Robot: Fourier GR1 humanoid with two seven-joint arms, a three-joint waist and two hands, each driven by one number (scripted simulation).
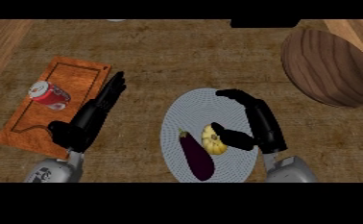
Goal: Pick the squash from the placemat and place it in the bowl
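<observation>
Yellow squash (212, 140) beside right hand (261, 122)

Kitchen counter setting, brown wood-grain countertop (177, 59), orange-brown wooden cutting board (71, 79) bearing a red drink can (50, 94), round grey woven placemat (205, 105) carrying a yellow squash (211, 141) and purple eggplant (196, 155), dark wooden bowl (322, 67) at right edge.

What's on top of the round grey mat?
A yellow squash and a purple eggplant lie on the placemat. The right hand reaches over it, its thumb covering part of the squash.
</observation>
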